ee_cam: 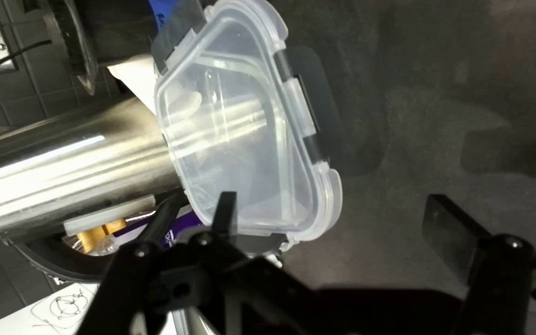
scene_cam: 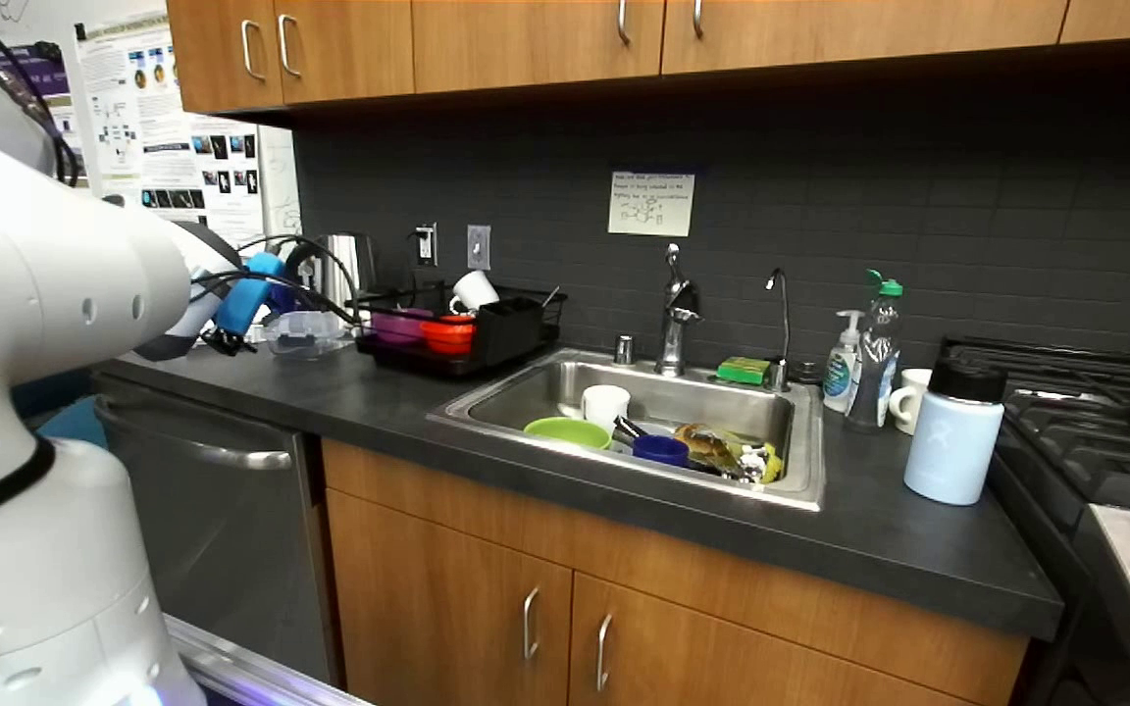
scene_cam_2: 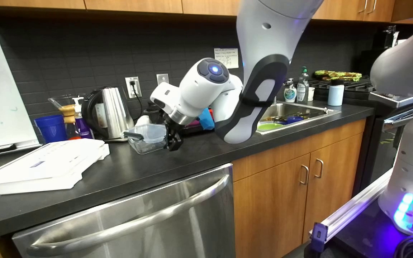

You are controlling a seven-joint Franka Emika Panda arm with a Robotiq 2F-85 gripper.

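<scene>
My gripper (ee_cam: 333, 207) is open, with its two black fingers wide apart and nothing between them but a view of the dark counter. It is low over the counter in both exterior views (scene_cam_2: 173, 141) (scene_cam: 229, 341). The nearest thing is a clear plastic container (ee_cam: 240, 139) with a clear lid and grey side clips; it also shows in both exterior views (scene_cam_2: 145, 143) (scene_cam: 302, 331). In the wrist view the left finger overlaps the container's lower edge; I cannot tell whether they touch. A steel kettle (ee_cam: 77, 158) with a black handle stands behind the container.
White boxes (scene_cam_2: 45, 165) lie on the counter, near a blue cup (scene_cam_2: 51, 128) and a purple bottle (scene_cam_2: 85, 125). A black dish rack (scene_cam: 506, 333) holds bowls and a mug. The sink (scene_cam: 810, 471) holds dishes. A light blue bottle (scene_cam: 954, 446) stands near the stove (scene_cam: 1095, 441).
</scene>
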